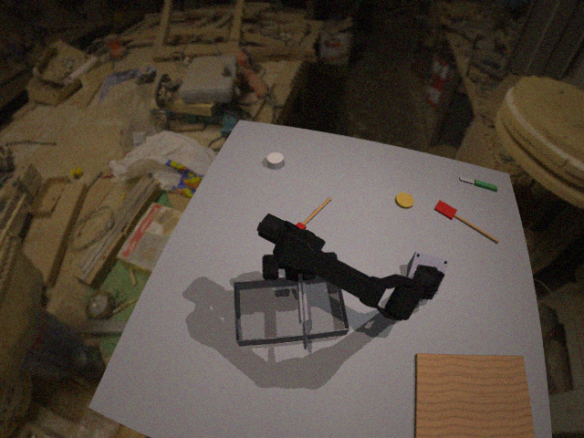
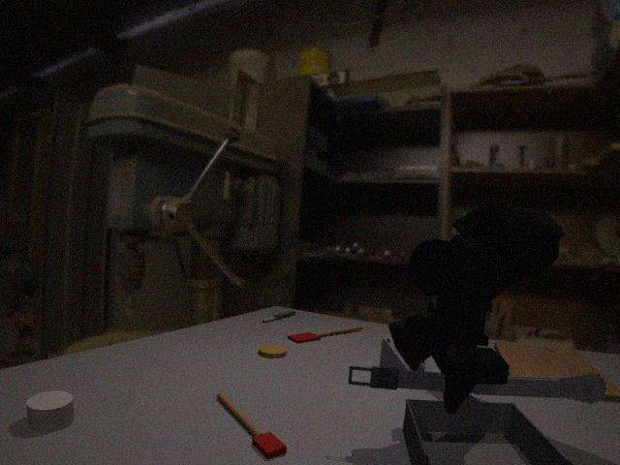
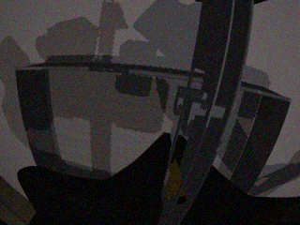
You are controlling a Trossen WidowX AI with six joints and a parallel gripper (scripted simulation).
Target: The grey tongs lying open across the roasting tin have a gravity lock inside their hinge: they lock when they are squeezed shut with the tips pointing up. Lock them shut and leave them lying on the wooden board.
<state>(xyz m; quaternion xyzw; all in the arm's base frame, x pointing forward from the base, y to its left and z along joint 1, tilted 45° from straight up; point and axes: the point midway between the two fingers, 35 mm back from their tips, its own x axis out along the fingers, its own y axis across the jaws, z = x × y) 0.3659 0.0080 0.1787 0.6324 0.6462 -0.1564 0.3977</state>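
The grey tongs [image 1: 301, 312] [image 2: 541, 386] [image 3: 219, 75] are held up above the grey roasting tin [image 1: 241, 325] [image 2: 532, 431] [image 3: 37, 119], their two arms pressed together into one narrow bar. My gripper [image 1: 299, 278] [image 2: 452, 400] [image 3: 171, 140] reaches down over the tin's far rim and is shut on the tongs near their hinge end. The tips stick out past the tin's near rim in the overhead view. The wooden board [image 1: 471, 396] [image 2: 545, 360] lies at the table's near right corner, apart from the tin.
Two red-headed wooden spatulas [image 1: 315, 213] [image 1: 464, 220], a yellow disc [image 1: 404, 200], a white puck [image 1: 275, 160] and a green-handled knife [image 1: 480, 182] lie on the far half of the table. The arm's base [image 1: 426, 276] stands right of the tin.
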